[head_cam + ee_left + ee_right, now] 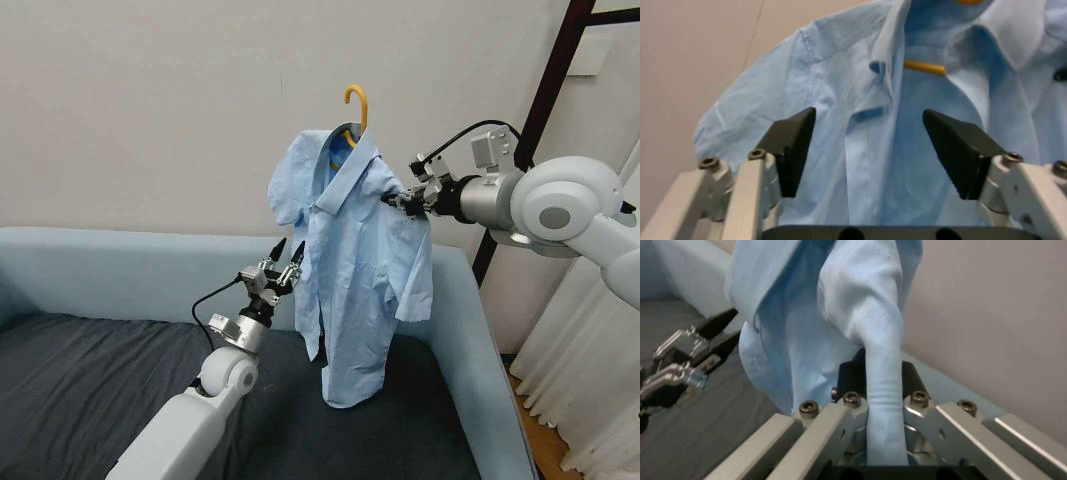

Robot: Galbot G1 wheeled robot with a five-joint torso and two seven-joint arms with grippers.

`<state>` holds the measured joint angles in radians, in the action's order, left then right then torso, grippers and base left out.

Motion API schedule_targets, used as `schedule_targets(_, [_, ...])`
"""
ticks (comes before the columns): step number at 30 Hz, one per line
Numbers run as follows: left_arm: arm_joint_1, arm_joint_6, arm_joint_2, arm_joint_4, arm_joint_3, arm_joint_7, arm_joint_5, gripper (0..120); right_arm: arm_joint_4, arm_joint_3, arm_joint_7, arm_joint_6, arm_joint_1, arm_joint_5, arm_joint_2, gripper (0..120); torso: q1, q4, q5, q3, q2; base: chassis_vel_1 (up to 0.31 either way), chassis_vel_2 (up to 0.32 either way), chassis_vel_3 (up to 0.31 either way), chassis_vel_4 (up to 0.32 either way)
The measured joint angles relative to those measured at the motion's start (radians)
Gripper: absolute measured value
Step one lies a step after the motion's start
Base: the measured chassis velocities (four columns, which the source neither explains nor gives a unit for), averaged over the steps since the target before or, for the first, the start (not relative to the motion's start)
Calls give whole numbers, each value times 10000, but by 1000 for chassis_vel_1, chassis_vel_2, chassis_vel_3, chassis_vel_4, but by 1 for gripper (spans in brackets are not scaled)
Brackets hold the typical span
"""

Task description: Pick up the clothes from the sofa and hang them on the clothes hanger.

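My right gripper (400, 201) at right-hand shoulder of light blue shirt (355, 270) — clamped tight on fold of cloth. Shirt sits on yellow hanger (356, 104), hook up, collar around it. Held in air over right end of sofa (120, 272), hem hanging near dark seat. My left gripper (285, 262) raised just beside shirt's left front edge — fingers (795, 145) spread wide, holding nothing.

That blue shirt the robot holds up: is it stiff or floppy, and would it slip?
Probably floppy: the shirt hangs in soft folds below the yellow hanger. Likely light, since the right gripper holds it by one pinched fold. It may slide; the cloth looks smooth.
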<state>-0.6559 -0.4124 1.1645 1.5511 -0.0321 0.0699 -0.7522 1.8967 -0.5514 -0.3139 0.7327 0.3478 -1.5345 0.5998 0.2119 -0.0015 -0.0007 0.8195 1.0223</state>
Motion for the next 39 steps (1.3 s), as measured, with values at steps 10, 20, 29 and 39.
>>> schedule_targets(10, [1408, 253, 567, -1091, 494, -358, -247, 97, 2, 207, 155, 0, -266, 296, 79, 1, 1, 1, -1, 1, 0, 0, 0, 0, 0])
schedule_targets(20, [2665, 446, 865, -1700, 680, -502, -797, 94, -20, 231, 377, 0, -492, 571, -69, 1, 1, 1, 1, 1, 0, 0, 0, 0, 0])
schedule_targets(29, [3456, 527, 1136, -2128, 987, -738, -780, 78, -30, 261, 389, 0, -649, 713, 36, 1, 1, 3, -2, 2, 0, 0, 0, 0, 0])
schedule_targets(39, [3728, 529, 1125, -2237, 983, -849, -777, 39, -45, 262, 392, -1, -717, 796, -93, 1, 1, 3, -2, 2, -1, 0, 0, 0, 0])
